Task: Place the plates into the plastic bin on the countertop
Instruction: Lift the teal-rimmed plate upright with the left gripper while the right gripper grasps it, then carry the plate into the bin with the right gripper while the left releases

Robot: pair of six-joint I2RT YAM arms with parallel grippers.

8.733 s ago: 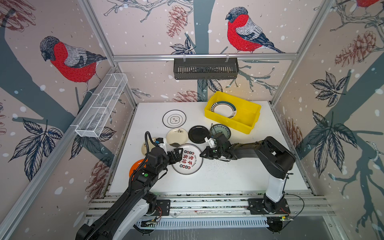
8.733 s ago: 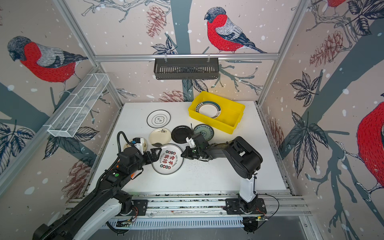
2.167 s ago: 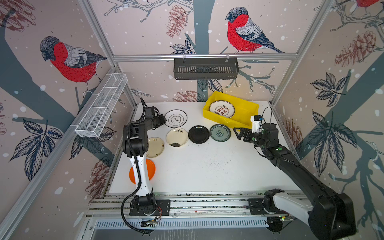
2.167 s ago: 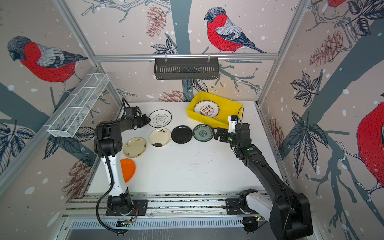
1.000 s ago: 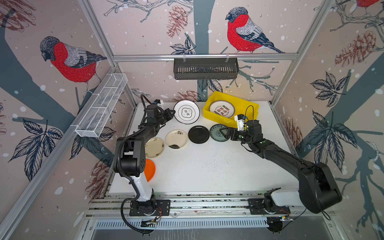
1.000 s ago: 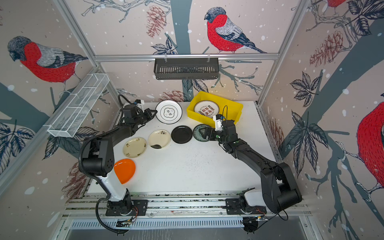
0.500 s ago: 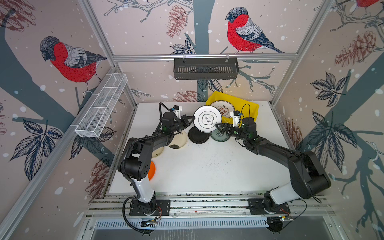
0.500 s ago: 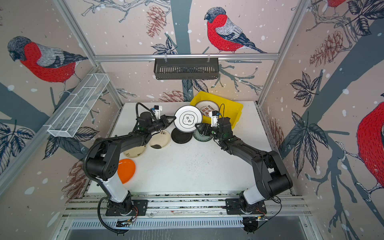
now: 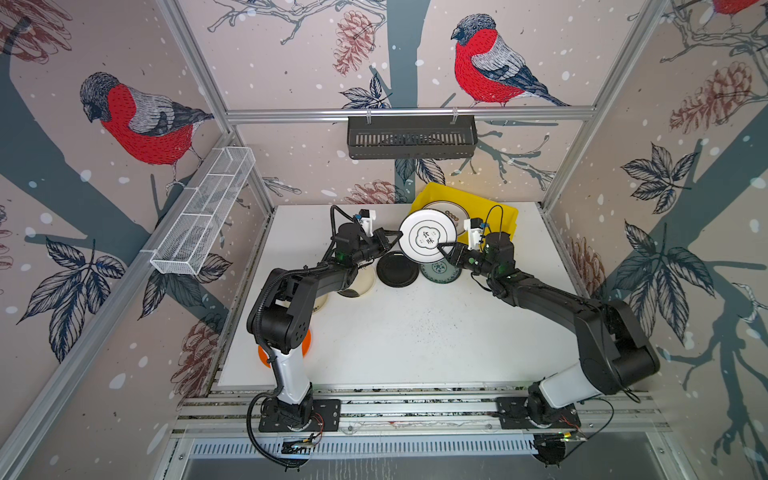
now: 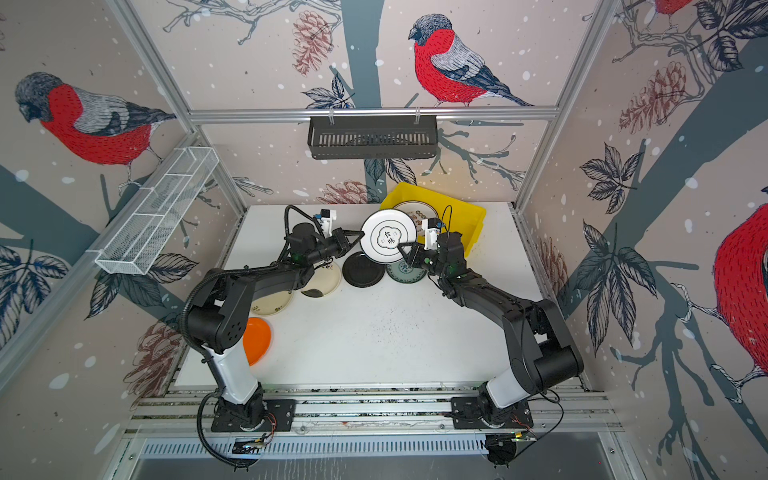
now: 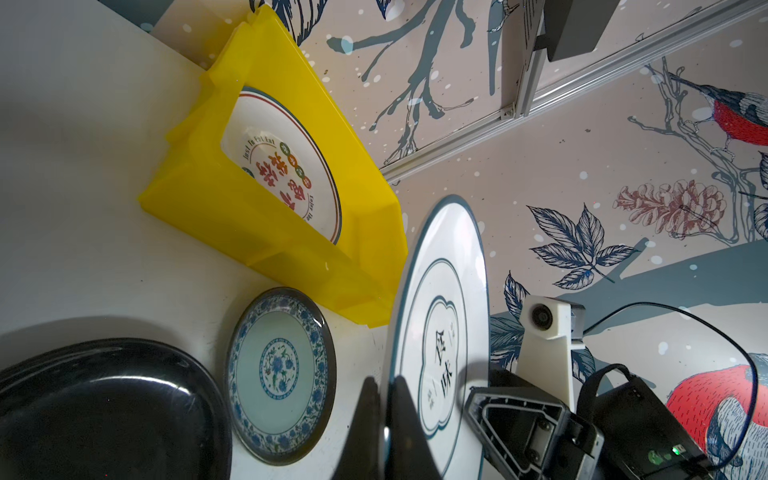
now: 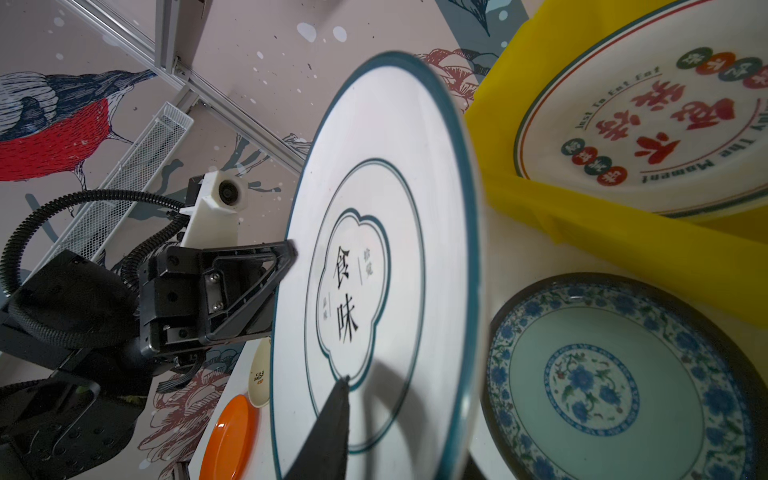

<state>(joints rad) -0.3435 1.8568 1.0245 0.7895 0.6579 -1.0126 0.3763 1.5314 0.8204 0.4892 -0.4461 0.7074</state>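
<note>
Plate (image 9: 428,242): moved nearer bin (image 9: 465,195).
Left gripper (image 9: 399,238): clamps rim.
Right gripper (image 9: 441,249): straddles rim, grip unclear; confirm it before you free left.

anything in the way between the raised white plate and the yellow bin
Nothing visible. The white plate hangs right at the near wall of the yellow bin. A red-lettered plate already lies inside.

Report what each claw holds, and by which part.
Left claw pinches the round white teal-ringed plate by its rim; right claw straddles the opposite rim, grip unclear.
</note>
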